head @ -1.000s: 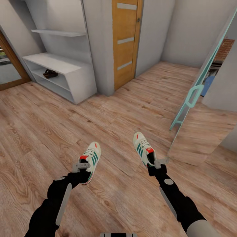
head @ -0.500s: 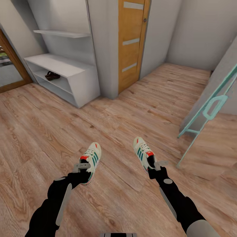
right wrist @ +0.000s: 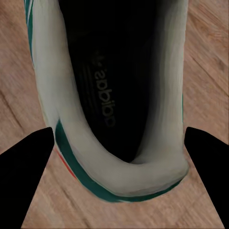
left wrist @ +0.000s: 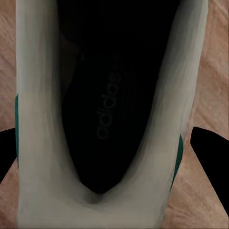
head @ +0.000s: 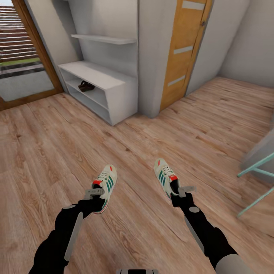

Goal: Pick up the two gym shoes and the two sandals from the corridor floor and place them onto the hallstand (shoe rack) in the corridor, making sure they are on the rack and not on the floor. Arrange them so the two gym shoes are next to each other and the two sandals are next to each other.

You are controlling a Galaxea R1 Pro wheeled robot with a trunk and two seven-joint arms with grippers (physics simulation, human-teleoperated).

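Observation:
Both gym shoes are held off the corridor floor. My left gripper is shut on the heel of the left gym shoe. My right gripper is shut on the heel of the right gym shoe. In the left wrist view the shoe's cream collar sits between the dark fingers. The right wrist view looks into the other shoe, with fingers on either side. The brown sandals lie on a lower tier of the white hallstand, far ahead on the left.
A floating shelf hangs above the hallstand. A grey wall pillar and an orange wooden door stand to its right. A glazed door with a wooden frame is at far left. A teal frame juts in at right.
The whole view has swung left: the hallstand and door slid rightwards in the picture and the glazed door came further into view. Both grippers hold the shoes as before.

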